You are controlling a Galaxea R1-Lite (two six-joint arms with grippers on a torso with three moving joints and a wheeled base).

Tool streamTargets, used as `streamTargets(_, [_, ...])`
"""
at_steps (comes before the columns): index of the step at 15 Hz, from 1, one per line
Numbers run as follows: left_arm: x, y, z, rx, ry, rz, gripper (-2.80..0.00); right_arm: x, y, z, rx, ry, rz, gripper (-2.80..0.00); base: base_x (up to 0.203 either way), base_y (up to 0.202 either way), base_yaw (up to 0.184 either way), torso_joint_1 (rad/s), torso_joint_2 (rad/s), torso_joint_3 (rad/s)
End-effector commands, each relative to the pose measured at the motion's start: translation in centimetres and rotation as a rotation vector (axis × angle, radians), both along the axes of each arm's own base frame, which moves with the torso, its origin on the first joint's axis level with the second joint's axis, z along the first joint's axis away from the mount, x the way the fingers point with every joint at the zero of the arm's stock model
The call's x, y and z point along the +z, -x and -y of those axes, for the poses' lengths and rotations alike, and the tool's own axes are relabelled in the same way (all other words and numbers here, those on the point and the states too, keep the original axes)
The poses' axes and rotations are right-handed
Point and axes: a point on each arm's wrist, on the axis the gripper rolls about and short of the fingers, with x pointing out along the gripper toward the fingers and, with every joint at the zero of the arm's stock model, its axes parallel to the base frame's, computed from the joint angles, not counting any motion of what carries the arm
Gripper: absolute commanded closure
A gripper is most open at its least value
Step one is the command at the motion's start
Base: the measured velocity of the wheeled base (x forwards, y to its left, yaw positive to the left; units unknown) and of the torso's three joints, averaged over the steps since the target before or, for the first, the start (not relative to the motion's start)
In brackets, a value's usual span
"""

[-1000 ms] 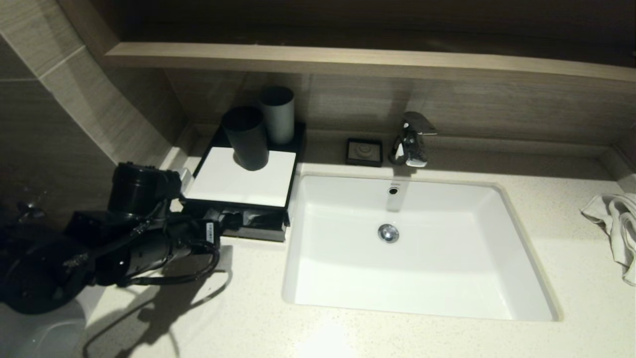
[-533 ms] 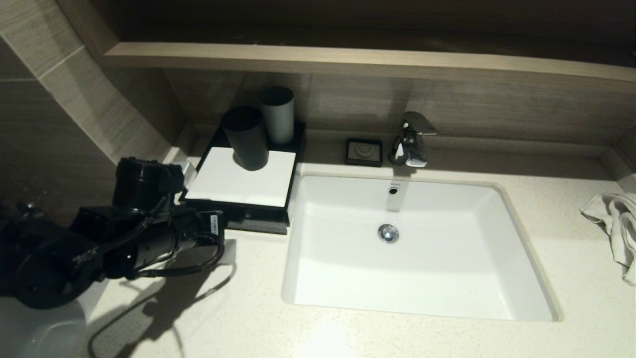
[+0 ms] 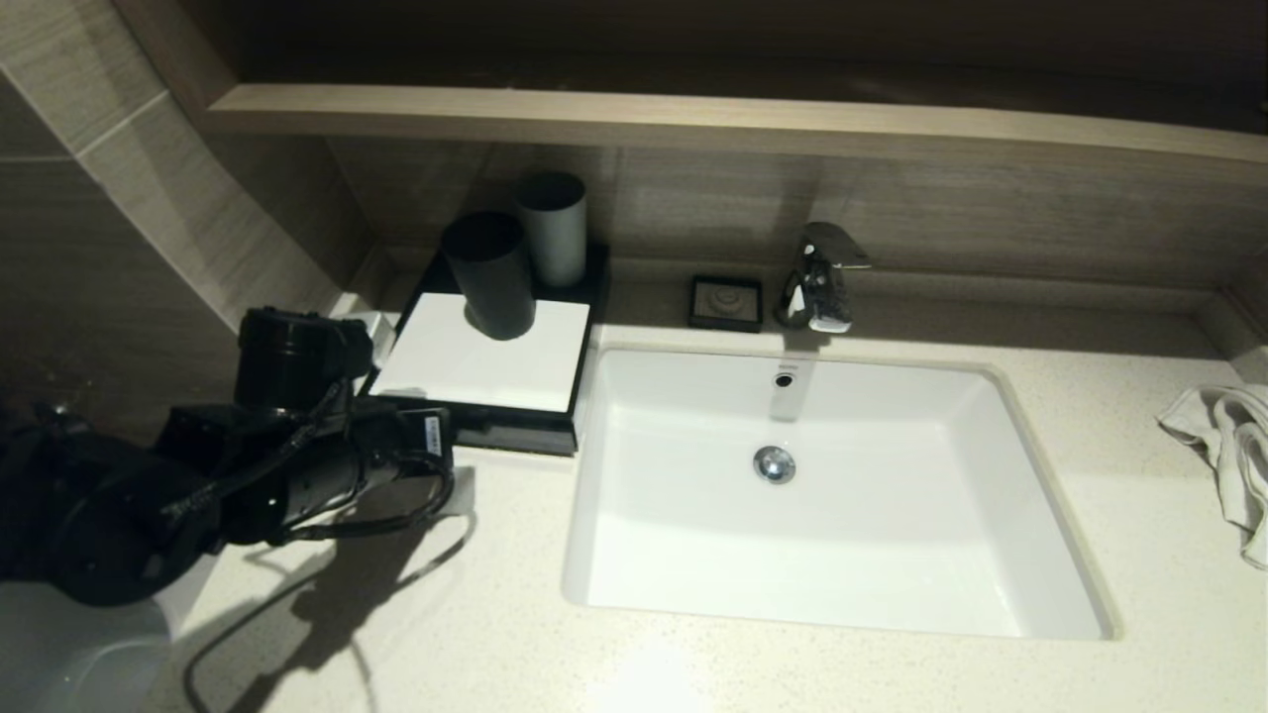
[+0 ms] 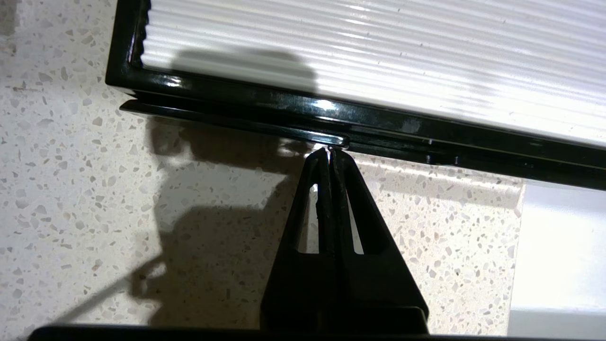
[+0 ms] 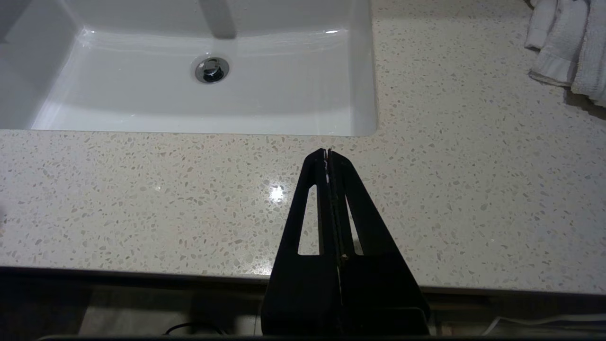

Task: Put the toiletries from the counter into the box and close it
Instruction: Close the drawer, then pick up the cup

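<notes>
The black box with a white ribbed top stands at the back left of the counter, left of the sink. Its front drawer is pushed in, and no toiletries show. My left gripper is shut and empty. In the left wrist view its tips touch the small shiny pull on the drawer front. My right gripper is shut and empty, hovering over the counter near its front edge, and is out of the head view.
A dark cup and a grey cup stand on the box's top. The white sink fills the middle, with the faucet and a black soap dish behind it. A white towel lies at far right.
My left gripper has moved forward against the drawer. The drawer, open with items showing a second ago, has slid into the box.
</notes>
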Motion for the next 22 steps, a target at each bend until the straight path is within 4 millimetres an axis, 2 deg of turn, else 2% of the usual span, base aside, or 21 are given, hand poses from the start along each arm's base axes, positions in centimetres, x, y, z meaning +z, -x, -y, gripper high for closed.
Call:
streamTargets(1, [0.0, -0.2, 0.1, 0.003, 0.005, 0.012, 0.00, 0.0, 0.0, 0.0, 0.000, 0.000, -0.001, 0.00, 0.000, 0.000, 0.000, 0.000, 0.00, 0.000])
streamTargets(6, [0.4, 0.4, -0.2, 0.011, 0.007, 0.032, 0.00, 0.0, 0.0, 0.0, 0.000, 0.000, -0.002, 0.00, 0.000, 0.000, 0.000, 0.000, 0.00, 0.000])
streamTargets(13, [-0.8, 2.9, -1.1, 0.010, -0.013, -0.014, 0.00, 0.0, 0.0, 0.0, 0.000, 0.000, -0.001, 0.00, 0.000, 0.000, 0.000, 0.000, 0.00, 0.000])
streamTargets(17, [0.9, 3.8, -1.4, 0.003, -0.006, 0.047, 0.00, 0.0, 0.0, 0.0, 0.000, 0.000, -0.002, 0.00, 0.000, 0.000, 0.000, 0.000, 0.00, 0.000])
streamTargets(22, [3.1, 3.2, -1.2, -0.007, 0.022, 0.169, 0.00, 0.0, 0.0, 0.0, 0.000, 0.000, -0.002, 0.00, 0.000, 0.000, 0.000, 0.000, 0.00, 0.000])
